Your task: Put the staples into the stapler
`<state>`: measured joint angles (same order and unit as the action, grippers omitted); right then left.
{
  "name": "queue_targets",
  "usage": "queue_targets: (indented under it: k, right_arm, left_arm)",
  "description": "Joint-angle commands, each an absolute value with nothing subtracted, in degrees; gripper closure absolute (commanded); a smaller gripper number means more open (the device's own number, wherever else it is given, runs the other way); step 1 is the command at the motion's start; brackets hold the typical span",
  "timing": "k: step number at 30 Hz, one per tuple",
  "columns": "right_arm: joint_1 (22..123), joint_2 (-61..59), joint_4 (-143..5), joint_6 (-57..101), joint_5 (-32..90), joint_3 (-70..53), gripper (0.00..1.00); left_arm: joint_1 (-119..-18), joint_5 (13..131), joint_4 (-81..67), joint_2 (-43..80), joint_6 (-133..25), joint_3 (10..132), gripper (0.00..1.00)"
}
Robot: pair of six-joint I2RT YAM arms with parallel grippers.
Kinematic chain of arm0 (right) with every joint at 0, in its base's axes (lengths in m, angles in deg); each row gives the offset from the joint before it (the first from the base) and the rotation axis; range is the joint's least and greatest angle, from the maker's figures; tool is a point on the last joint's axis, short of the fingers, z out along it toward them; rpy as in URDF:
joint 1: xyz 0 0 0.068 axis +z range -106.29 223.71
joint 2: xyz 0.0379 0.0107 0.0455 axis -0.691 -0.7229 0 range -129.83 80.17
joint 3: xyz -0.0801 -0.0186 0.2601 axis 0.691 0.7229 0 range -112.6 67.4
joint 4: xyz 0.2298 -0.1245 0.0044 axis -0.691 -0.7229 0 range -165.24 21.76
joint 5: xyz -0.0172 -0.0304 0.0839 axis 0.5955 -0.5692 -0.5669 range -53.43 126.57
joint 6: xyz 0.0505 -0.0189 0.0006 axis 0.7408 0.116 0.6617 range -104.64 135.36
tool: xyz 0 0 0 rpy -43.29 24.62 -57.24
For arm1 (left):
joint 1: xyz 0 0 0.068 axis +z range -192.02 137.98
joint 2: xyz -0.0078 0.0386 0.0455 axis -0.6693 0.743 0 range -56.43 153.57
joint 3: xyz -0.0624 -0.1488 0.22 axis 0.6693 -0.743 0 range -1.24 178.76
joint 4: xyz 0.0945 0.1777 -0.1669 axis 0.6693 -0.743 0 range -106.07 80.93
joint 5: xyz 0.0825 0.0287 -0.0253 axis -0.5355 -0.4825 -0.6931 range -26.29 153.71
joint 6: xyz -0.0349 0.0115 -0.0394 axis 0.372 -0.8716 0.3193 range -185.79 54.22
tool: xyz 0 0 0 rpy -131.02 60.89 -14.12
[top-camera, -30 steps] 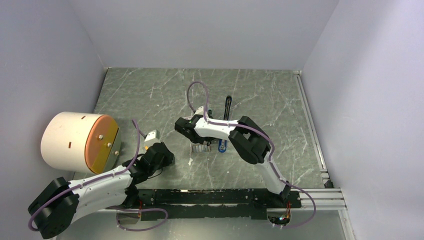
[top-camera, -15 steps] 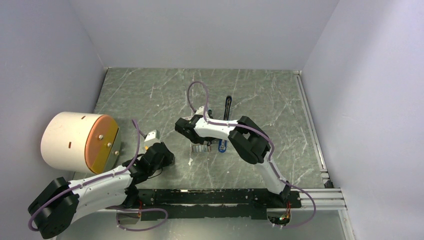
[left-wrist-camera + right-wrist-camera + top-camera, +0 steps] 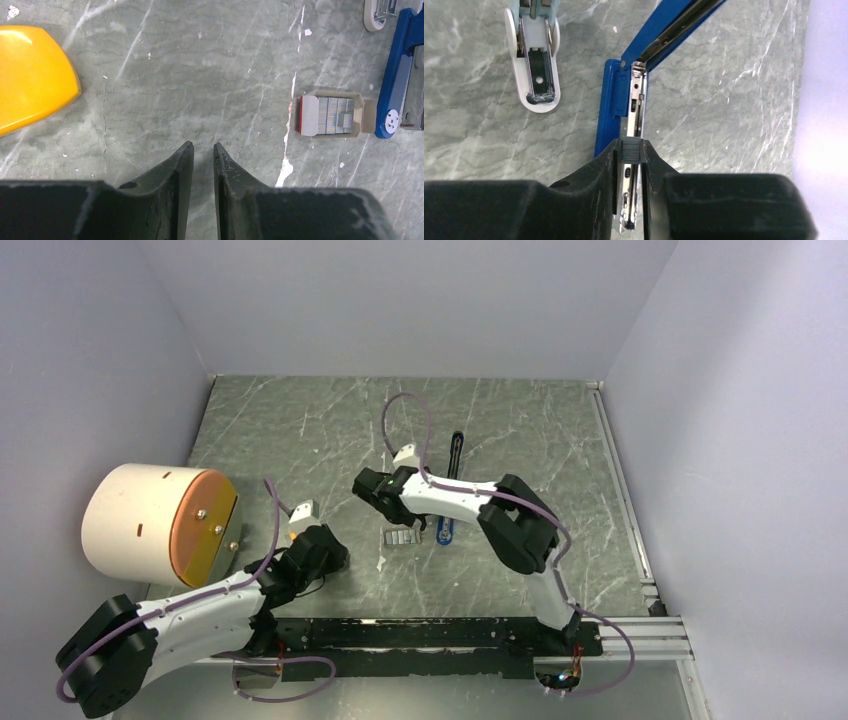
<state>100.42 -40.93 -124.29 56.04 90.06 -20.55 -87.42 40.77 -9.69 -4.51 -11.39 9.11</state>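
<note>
The blue stapler (image 3: 609, 107) lies opened out on the table, its metal channel (image 3: 637, 97) bare and its top arm swung up to the far right. My right gripper (image 3: 631, 146) is shut on a short grey strip of staples (image 3: 632, 151), held just above the near end of the channel. In the top view the right gripper (image 3: 424, 522) is beside the stapler (image 3: 446, 531). More staples lie in an open red-and-white box (image 3: 330, 116) (image 3: 403, 537). My left gripper (image 3: 203, 150) (image 3: 335, 556) is slightly open and empty, low over bare table left of the box.
A pale blue-grey piece (image 3: 533, 55) lies left of the stapler. An orange-yellow block (image 3: 30, 75) sits left of my left gripper. A big cream cylinder with an orange face (image 3: 150, 520) stands at the left edge. Side walls enclose the table.
My right arm has risen a little with the strip. The left arm has not moved.
</note>
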Motion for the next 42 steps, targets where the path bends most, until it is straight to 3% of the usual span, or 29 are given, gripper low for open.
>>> queue_targets:
  k: [1, 16, 42]
  right_arm:
    - [100.6, -34.8, -119.2, 58.4, 91.5, -18.1, 0.79]
    - [96.1, -22.2, -102.3, 63.7, 82.5, 0.4, 0.78]
    - [94.6, -20.1, -98.7, 64.3, 81.0, 3.4, 0.78]
  left_arm:
    - [-86.9, 40.8, -11.3, -5.0, -12.3, 9.1, 0.73]
    - [-86.9, 40.5, -13.5, -7.5, -12.6, 9.6, 0.73]
    - [-86.9, 40.8, -13.3, -5.8, -12.8, 10.5, 0.73]
